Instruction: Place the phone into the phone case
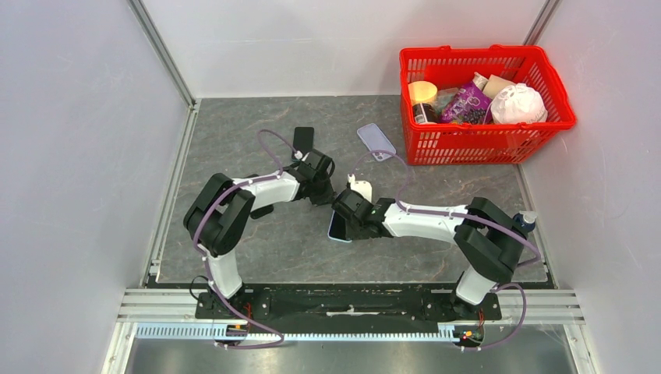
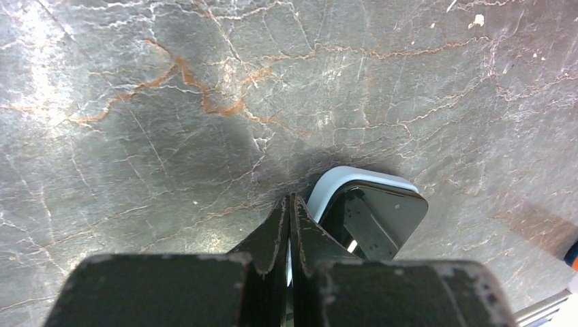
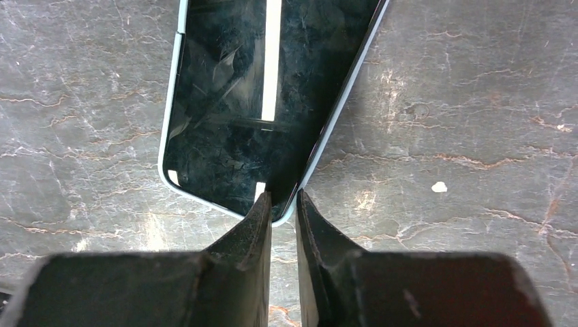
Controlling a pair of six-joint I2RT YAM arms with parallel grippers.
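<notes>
Right tool (image 3: 281, 199) is pinching the phone (image 3: 266, 102) above a grey marbled table (image 1: 257, 249).
The phone, with its glossy black screen and pale blue rim, is sitting well to the left of the red basket (image 1: 483, 144) and nearer the arm bases, and the right tool's fingers are clamping one lower corner of it. The left tool (image 2: 290, 201) is pointing at the phone's other end with its fingers pressed together, the tips just beside a rounded corner. The lavender phone case (image 1: 376, 142) is lying flat just beside the basket's left wall, and a black phone-shaped slab (image 1: 304, 140) is lying further left. Orange and white veins are running across the table, and pale grey walls (image 1: 78, 117) with aluminium rails (image 1: 167, 195) are closing it in.
</notes>
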